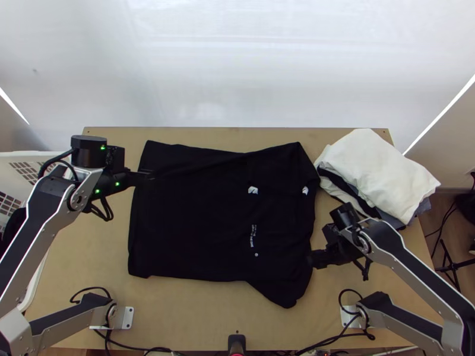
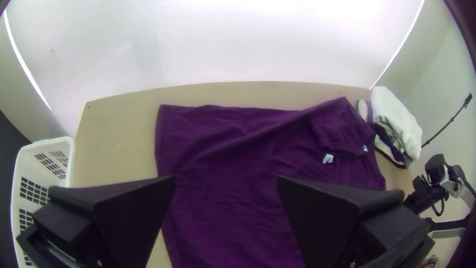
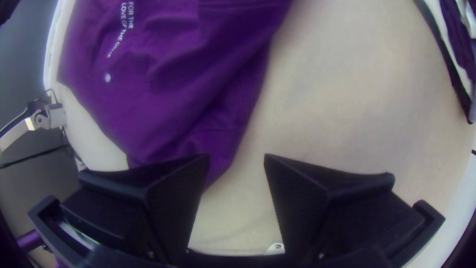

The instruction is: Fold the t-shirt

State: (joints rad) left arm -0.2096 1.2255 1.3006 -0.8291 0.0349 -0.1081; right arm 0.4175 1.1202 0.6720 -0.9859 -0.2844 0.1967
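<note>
Across the top view's middle, the dark t-shirt (image 1: 202, 219) lies spread, presumably for folding; the left gripper (image 2: 226, 179) and right gripper (image 3: 237, 156) (both empty, fingers wide apart) flank it, likely placed to grasp its edges.

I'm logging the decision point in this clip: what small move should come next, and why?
Probably ease the right gripper over the edge of the t-shirt's near sleeve and close on it: the sleeve juts out from the spread t-shirt, and the gripper stands open close by.
</note>
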